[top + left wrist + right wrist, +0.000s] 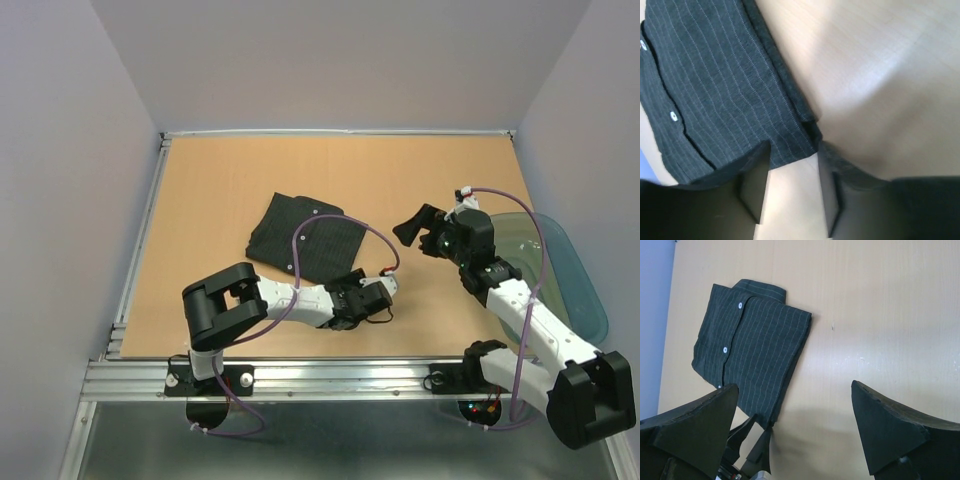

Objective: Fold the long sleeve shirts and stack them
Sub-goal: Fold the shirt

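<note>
— Where's the long sleeve shirt (305, 240)?

— Out in the middle of the bench (200, 200), folded into a flat, dark, pinstriped rectangle. From the right wrist you can see the collar (762, 289) at the far end and the small white buttons (740, 305) running down the front.

— And the left tool (794, 150)?

— Low at the near right corner of the shirt. Its fingers (752, 190) are partly open, one on each side of the corner, with bare bench showing between them. The cloth edge lies right at the tips, but I can't see them pinching it.

— The right one?

— The right tool (793, 386) hangs above the bench to the right of the shirt, well apart from it. Its jaws are spread wide and there's nothing in them.

— Anything else there?

— A see-through blue-green bin (575, 280) at the bench's right edge, behind the right arm.
</note>
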Controlling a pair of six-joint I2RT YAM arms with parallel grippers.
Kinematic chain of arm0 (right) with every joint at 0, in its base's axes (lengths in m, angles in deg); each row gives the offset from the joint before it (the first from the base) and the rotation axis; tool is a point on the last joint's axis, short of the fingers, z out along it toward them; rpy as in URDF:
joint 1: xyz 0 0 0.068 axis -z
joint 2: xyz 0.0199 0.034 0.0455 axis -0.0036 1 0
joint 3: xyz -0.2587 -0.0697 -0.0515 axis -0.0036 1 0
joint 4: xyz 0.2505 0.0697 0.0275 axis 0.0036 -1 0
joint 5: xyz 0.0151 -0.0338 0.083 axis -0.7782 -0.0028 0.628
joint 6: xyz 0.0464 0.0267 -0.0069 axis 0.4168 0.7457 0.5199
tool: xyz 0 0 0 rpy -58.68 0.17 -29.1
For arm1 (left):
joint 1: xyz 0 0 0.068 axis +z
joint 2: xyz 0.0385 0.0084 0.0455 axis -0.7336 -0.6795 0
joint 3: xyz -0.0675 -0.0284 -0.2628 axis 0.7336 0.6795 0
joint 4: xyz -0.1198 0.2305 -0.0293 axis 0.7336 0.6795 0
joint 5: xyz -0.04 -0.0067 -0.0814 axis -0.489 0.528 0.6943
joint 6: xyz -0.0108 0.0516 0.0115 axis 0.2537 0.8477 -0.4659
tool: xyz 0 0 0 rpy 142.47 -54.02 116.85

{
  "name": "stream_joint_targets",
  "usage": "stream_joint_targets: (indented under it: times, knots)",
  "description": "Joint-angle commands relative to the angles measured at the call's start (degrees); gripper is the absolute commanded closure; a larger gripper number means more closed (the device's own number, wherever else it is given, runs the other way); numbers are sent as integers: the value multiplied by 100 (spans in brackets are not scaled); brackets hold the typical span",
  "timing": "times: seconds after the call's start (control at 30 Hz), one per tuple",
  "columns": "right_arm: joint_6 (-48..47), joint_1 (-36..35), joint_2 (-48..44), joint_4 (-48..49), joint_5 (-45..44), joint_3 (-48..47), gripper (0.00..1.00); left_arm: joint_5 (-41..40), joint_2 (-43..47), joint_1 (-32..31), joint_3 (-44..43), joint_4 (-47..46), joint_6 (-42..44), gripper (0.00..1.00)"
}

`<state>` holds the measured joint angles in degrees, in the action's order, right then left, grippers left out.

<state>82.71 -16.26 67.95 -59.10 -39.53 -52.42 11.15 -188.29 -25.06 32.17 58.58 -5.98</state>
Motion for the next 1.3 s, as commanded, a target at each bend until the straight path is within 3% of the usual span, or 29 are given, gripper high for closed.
stream_joint_targets:
  times: [0.0, 0.1, 0.2, 0.23, 0.3, 0.6, 0.77, 0.83, 1.27]
  knots:
    - [9, 3, 7, 102, -38, 133, 1, -88, -69, 35, 108, -214, 41, 56]
    - [44, 3, 77, 111, -38, 115, 1, -114, -95, 114, 90, -222, 6, 65]
    - [44, 12, 147, 111, -38, 63, 1, -131, -87, 193, 90, -231, 23, 83]
    - [18, 3, 191, 111, -12, 19, 1, -123, -52, 211, 64, -240, 23, 93]
    - [18, -5, 253, 111, 23, -8, 1, -88, -8, 211, 37, -231, -12, 100]
    - [878, 3, 833, 619, 655, 194, 0, 106, 677, 290, -7, -55, -416, 100]
    - [2345, 3, 1272, 2566, 1402, 966, 0, 281, 1125, 439, 116, -3, -609, 100]
    - [2627, -23, 1630, 2930, 1473, 1029, 0, 326, 1222, 483, 160, 15, -627, 100]
    - [3788, -742, 3627, 4320, 1263, 275, 0, 537, 1478, 545, 125, 147, -821, 100]
